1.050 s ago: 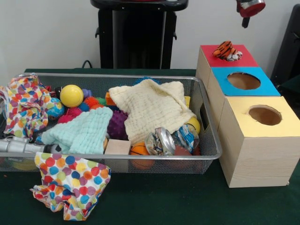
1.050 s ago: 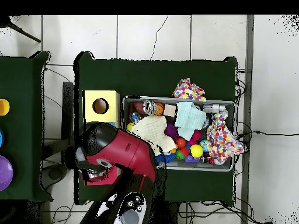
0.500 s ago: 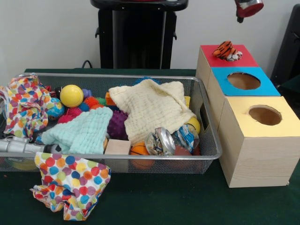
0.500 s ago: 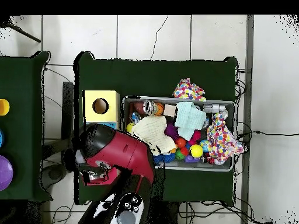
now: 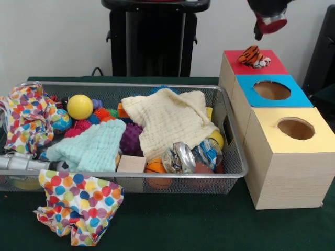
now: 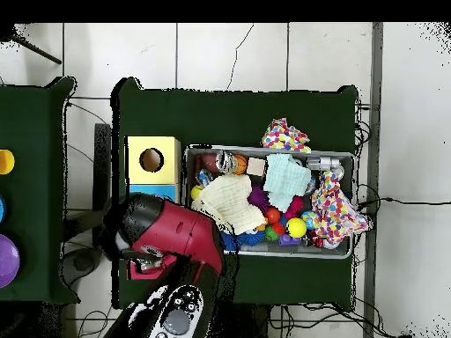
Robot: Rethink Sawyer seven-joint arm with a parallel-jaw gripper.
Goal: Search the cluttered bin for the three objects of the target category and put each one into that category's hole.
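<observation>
My gripper (image 5: 268, 23) hangs at the top right of the front view, above the red-topped box (image 5: 275, 66) and clear of it. An orange striped plush toy (image 5: 253, 56) lies on that red top. Closer along the same row stand the blue-topped box with its round hole (image 5: 271, 90) and the yellow-topped box with its hole (image 5: 296, 128). To their left, the wire bin (image 5: 234, 157) holds mixed toys and cloths. In the overhead view the red arm (image 6: 176, 233) covers the red box and part of the blue one; the yellow box (image 6: 151, 160) shows.
In the bin lie a cream cloth (image 5: 167, 120), a mint cloth (image 5: 91, 146), a yellow ball (image 5: 79, 106), a purple spiky ball (image 5: 131, 138), a wooden block (image 5: 131, 163), crushed cans (image 5: 180, 157) and a dotted cloth (image 5: 26, 117). Another dotted cloth (image 5: 78, 206) hangs over the front rim.
In the front view the gripper has come a little lower and to the left, closer to the red box. The plush toy and the bin's contents have not moved.
</observation>
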